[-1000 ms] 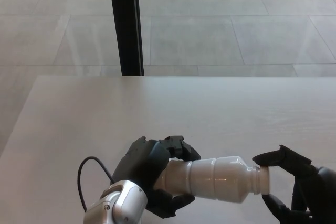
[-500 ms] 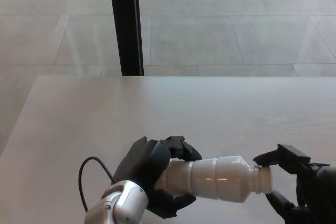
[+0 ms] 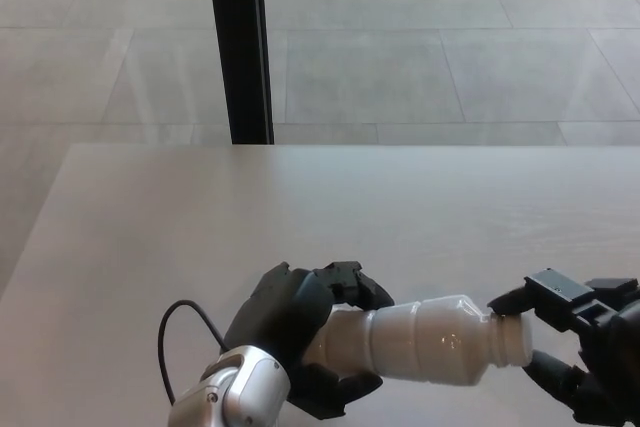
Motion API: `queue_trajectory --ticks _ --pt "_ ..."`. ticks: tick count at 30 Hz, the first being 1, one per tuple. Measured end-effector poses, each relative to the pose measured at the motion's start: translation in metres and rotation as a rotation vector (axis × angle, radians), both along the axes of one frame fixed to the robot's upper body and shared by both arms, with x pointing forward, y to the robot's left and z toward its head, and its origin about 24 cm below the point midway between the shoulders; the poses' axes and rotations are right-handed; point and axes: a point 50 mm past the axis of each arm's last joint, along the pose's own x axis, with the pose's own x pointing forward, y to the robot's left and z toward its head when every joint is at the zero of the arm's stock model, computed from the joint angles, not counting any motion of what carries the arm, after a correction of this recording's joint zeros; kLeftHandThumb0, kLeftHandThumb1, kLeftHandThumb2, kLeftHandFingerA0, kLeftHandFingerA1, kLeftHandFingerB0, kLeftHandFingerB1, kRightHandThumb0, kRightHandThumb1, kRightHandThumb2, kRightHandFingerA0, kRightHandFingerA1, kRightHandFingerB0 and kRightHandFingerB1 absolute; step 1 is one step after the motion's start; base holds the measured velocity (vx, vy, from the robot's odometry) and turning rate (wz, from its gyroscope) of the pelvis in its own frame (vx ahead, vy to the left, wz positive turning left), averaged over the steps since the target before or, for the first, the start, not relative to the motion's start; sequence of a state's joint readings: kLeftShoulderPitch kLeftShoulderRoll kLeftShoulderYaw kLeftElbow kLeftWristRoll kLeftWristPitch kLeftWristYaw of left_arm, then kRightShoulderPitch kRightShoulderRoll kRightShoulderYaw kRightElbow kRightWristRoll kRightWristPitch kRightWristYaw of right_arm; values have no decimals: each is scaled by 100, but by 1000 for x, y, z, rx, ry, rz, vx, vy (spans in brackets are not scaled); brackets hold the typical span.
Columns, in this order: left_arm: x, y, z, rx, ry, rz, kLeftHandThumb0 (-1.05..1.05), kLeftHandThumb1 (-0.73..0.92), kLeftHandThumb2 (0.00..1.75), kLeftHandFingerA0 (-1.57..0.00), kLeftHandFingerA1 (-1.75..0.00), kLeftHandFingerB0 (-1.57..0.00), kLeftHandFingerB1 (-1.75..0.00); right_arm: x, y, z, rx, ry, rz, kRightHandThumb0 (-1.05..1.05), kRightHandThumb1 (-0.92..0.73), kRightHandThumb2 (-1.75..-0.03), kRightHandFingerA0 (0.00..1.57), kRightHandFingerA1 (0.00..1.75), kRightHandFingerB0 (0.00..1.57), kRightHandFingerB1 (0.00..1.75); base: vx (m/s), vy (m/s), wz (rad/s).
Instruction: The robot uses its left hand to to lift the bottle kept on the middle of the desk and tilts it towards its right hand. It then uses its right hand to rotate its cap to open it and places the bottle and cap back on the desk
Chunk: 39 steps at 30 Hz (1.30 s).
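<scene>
Left hand (image 3: 300,332) clamps the white bottle (image 3: 425,340) at 6 o'clock above the desk (image 3: 300,207), neck pointing 3 o'clock — right hand (image 3: 580,347) fingers (image 3: 545,292) pinch the cap (image 3: 517,339). Hold bottle rigid, twist only the cap.

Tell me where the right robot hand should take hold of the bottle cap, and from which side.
Grip the cap around its round side wall, coming in from the robot's right, along the bottle's axis. The bottle lies nearly level in the left robot hand, with its cap end pointing at the right robot hand, so fingers on opposite sides of the cap could probably turn it.
</scene>
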<state>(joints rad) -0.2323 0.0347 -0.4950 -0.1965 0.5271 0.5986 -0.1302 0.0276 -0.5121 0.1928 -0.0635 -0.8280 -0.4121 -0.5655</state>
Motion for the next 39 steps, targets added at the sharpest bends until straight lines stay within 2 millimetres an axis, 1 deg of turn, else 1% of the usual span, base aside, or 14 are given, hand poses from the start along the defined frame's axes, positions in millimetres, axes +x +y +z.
queue_trajectory --ticks 4,9,10,15,17,24,27,28,29,30,35,37,38,39 --pt "0 -1 0 0 1 -2 -22 59 82 -72 -109 -68 -70 0 2 8 -20 -69 53 -30 -44 -107 102 157 76 117 0 0 0" --pt "0 -1 -1 1 6 -2 -24 58 89 -77 -141 -74 -82 -2 9 23 -23 -185 142 -31 -38 -111 101 156 69 122 0 0 0" --pt "0 -1 -2 1 7 -2 -20 56 91 -77 -172 -70 -102 -2 11 27 -22 -210 161 -32 -38 -109 103 159 69 122 0 0 0" --pt "0 0 -2 -15 20 2 -16 54 100 -100 -169 -76 -108 -11 26 47 -8 -352 290 -24 -41 -98 101 157 72 131 0 0 0" --pt "1 0 -2 -30 29 1 -24 52 106 -96 -173 -75 -125 -15 32 55 -3 -404 344 -24 -40 -98 103 156 70 135 0 0 0" --pt "2 1 -5 -69 64 0 -23 53 106 -95 -175 -78 -134 -28 43 68 -7 -515 490 -27 -36 -116 104 155 74 123 0 0 0" --pt "2 2 -6 -81 82 -3 -22 51 110 -93 -175 -77 -143 -29 40 71 -25 -542 519 -32 -56 -97 105 156 76 118 0 0 0" --pt "2 2 -7 -82 88 -5 -28 49 114 -122 -138 -97 -119 -28 37 71 -32 -549 516 -34 -59 -94 104 159 79 115 0 0 0" --pt "2 2 -7 -82 90 -6 -28 49 114 -122 -138 -97 -119 -27 34 72 -36 -552 509 -34 -59 -94 104 159 79 115 0 0 0" --pt "2 3 -7 -79 90 -9 -21 50 109 -91 -175 -77 -137 -24 29 72 -40 -553 492 -25 -56 -97 102 169 77 119 0 0 0" --pt "1 6 -8 -74 89 -10 -21 50 107 -82 -173 -77 -127 -6 0 73 -72 -525 356 -14 -45 -97 102 175 84 116 0 0 0" --pt "0 8 -9 -71 84 -8 -27 52 103 -68 -149 -78 -108 4 -16 76 -83 -520 278 -17 -44 -83 101 172 88 101 0 0 0" --pt "0 9 -9 -68 82 -6 -27 54 102 -68 -148 -79 -103 8 -24 78 -89 -517 235 -27 -44 -96 127 136 88 96 0 0 0" --pt "-1 9 -9 -63 79 -7 -23 55 101 -69 -157 -77 -102 12 -33 80 -96 -513 192 -19 -48 -87 102 170 90 101 0 0 0"
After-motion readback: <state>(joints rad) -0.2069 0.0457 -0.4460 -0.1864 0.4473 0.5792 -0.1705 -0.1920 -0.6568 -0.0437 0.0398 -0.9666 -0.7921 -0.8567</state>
